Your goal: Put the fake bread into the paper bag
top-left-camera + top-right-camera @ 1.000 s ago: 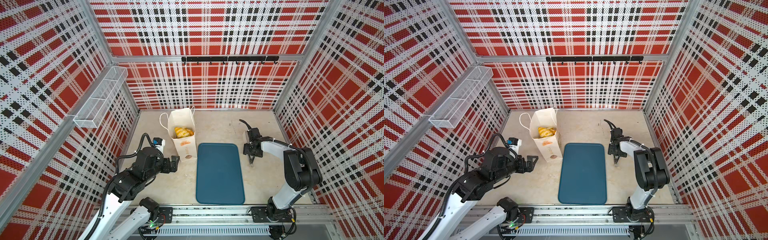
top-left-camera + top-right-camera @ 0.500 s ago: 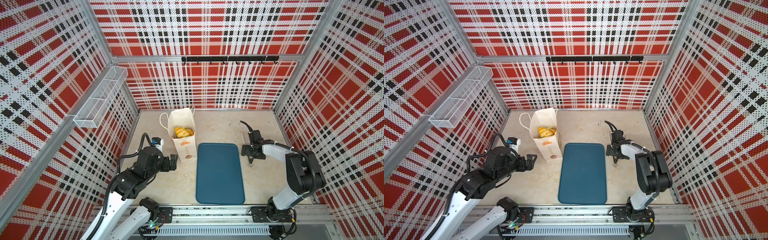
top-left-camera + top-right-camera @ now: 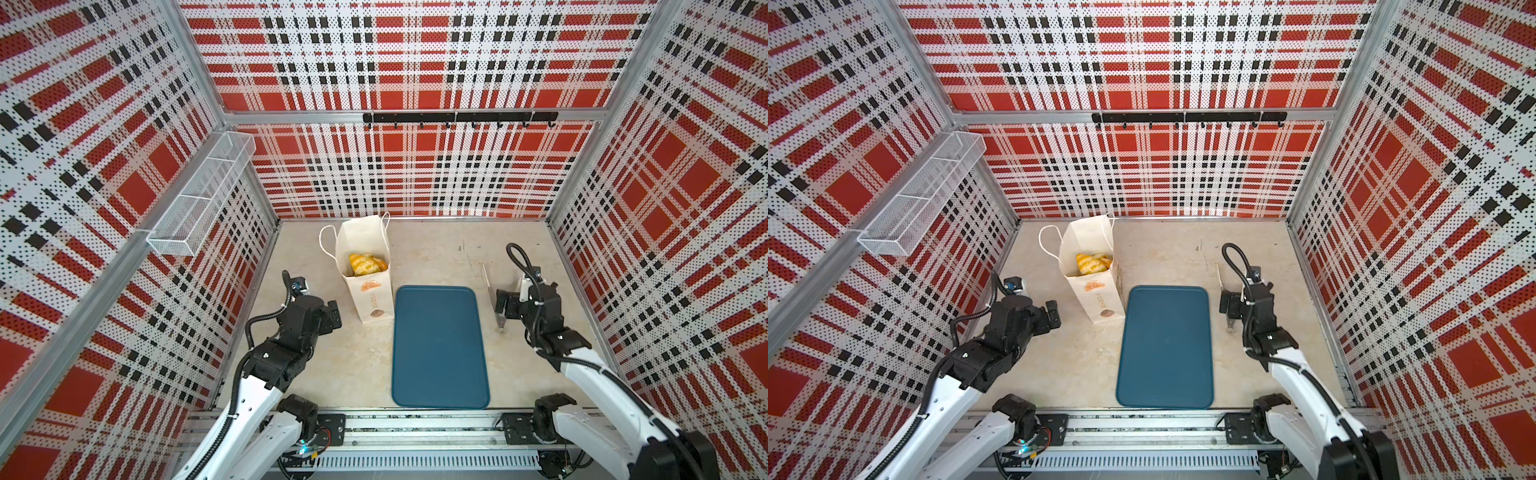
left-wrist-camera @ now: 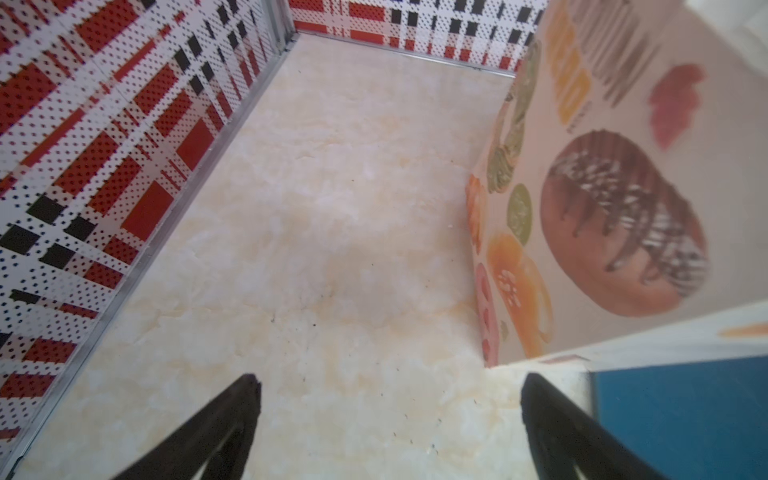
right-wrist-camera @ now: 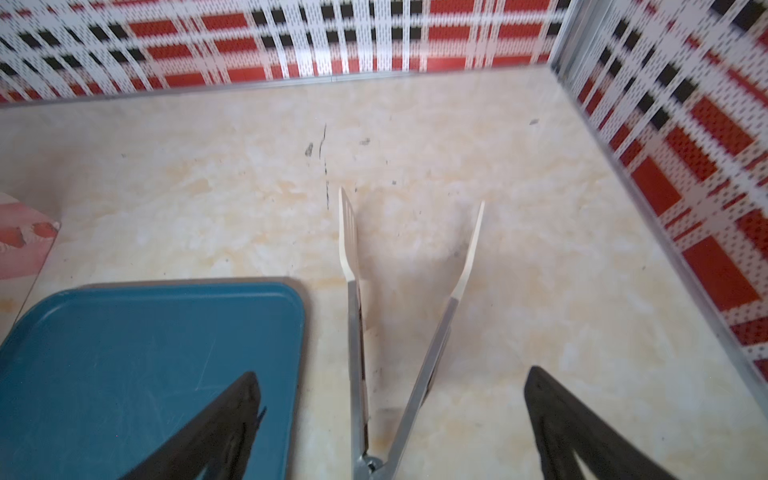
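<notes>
- In both top views we see the fake bread (image 3: 366, 264) inside the upright paper bag (image 3: 371, 301), just beside the teal tray (image 3: 440, 353).
- Left wrist: our left gripper (image 4: 390, 384) stands spread and holds nothing, with the bag close by.
- Right wrist: our right gripper (image 5: 390, 380) stands spread above tongs (image 5: 415, 316) lying on the table (image 5: 540, 208), clear of both fingers.

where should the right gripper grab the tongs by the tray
Probably across both metal arms of the tongs, just ahead of the hinge, from above with the right gripper: the V lies on the table, opening toward the back wall, so closing squeezes it.
</notes>
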{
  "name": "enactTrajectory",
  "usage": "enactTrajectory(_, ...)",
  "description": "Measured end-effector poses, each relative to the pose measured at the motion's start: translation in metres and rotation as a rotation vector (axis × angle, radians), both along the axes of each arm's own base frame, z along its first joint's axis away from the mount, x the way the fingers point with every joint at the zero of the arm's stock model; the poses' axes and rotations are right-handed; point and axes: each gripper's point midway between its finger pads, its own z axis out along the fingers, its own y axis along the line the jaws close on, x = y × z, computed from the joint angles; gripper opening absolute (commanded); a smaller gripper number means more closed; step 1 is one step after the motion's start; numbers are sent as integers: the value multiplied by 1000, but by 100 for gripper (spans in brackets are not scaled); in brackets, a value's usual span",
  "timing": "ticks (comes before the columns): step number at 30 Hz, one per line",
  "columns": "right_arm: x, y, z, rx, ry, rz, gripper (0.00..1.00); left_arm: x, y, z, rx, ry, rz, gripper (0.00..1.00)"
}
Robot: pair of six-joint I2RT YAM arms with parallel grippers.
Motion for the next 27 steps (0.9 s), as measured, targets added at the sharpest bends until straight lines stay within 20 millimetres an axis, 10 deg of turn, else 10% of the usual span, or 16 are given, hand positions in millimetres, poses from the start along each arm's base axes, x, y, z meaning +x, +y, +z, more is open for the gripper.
enactTrajectory(7,-6,-14,-40,-149,-114,-10,100,25,16,-18,128,-93,89,99)
enactTrajectory(13,29,-18,-62,-234,-104,-23,100,58,14,-32,258,-130,85,99)
enactTrajectory(27,76,-24,-59,-184,-191,-17,100,120,11,-95,353,-235,-73,100)
